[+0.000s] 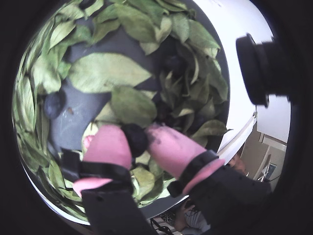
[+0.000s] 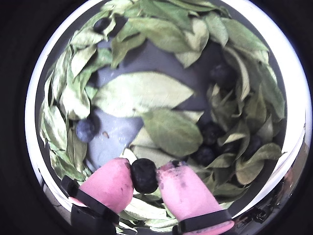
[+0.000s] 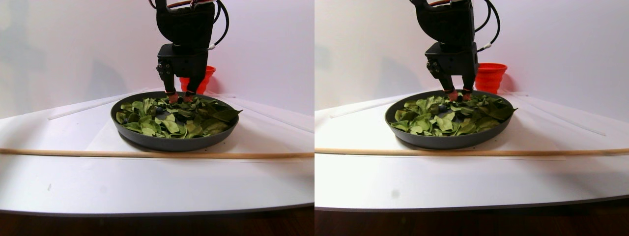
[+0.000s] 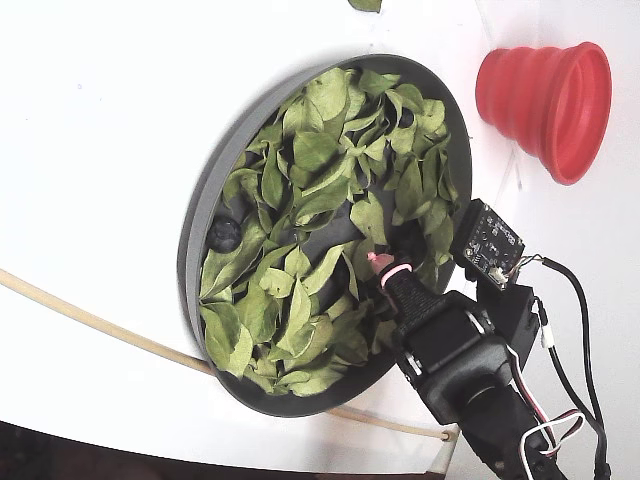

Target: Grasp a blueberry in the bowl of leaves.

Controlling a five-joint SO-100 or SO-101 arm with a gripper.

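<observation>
Blueberry (image 2: 145, 175) sits squarely between the two pink fingertips (image 2: 113, 182) of the pincer (image 2: 145, 178), touching both pads in both wrist views, so the pincer is nearly closed and has hold of the berry. The berry is round, with no long axis to mind; it lies at the fingertips' line, just above the leaves (image 2: 142, 90) at the near side of the bowl (image 2: 122, 132) as a wrist view shows it. The coming move likely turns on going straight up: a leaf lies directly beyond the berry and others below it, and one could cling as it rises. Other berries rest apart, one at the left (image 2: 85, 130) and a cluster at the right (image 2: 211, 133), none touching the fingers. In the stereo pair view the pincer (image 3: 179, 97) slants down at the bowl's far rim (image 3: 174, 142), with the red cup (image 3: 197, 78) behind it and open air overhead. The worktop (image 3: 147, 187) around the bowl holds the red cup and a thin stick (image 3: 147, 154) in front, close to the bowl's near edge.
</observation>
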